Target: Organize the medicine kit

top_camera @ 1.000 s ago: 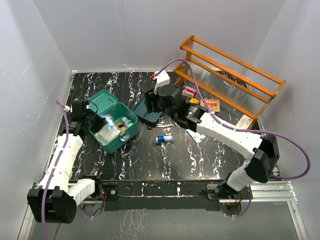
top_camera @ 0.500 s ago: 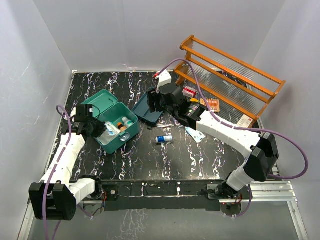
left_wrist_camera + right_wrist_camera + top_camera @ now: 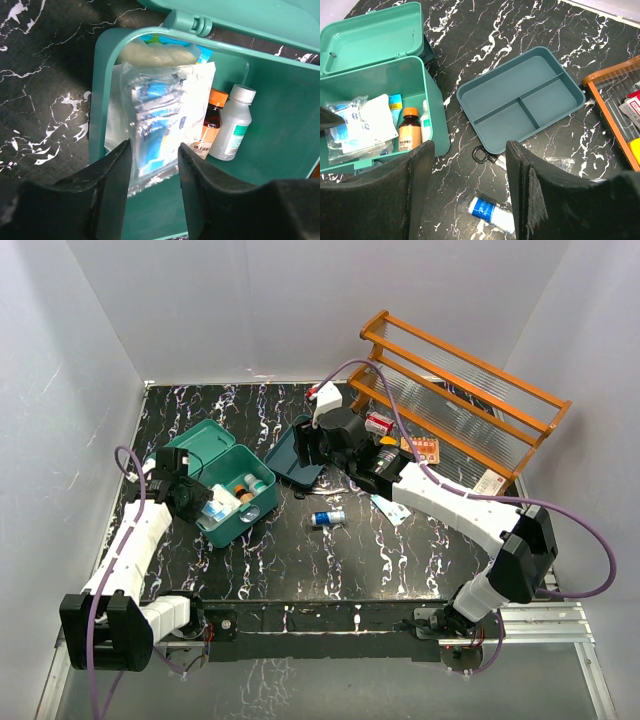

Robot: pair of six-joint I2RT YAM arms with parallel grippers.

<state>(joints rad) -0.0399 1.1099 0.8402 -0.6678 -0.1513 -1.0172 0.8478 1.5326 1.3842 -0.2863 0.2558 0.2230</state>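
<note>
The teal medicine kit [image 3: 238,523] stands open at the left, its lid [image 3: 196,444] tipped back. In it lie a clear packet with blue print [image 3: 160,112], a brown bottle with an orange cap [image 3: 212,125] and a white bottle [image 3: 234,122]. My left gripper [image 3: 152,167] is open inside the kit's left end, its fingers [image 3: 112,180] on either side of the packet's lower edge. The compartmented insert tray [image 3: 520,105] lies empty on the table right of the kit. My right gripper [image 3: 470,195] is open and empty, hovering above the tray.
A blue-and-white roll [image 3: 490,212] and a black ring clip [image 3: 480,155] lie on the table below the tray. The orange wooden rack [image 3: 450,390] stands at the back right, with small boxes [image 3: 378,423], an orange packet [image 3: 425,448] and a clear packet [image 3: 390,508] near it. White walls enclose the table.
My left gripper has moved down into the kit's left end. The right arm has barely moved.
</note>
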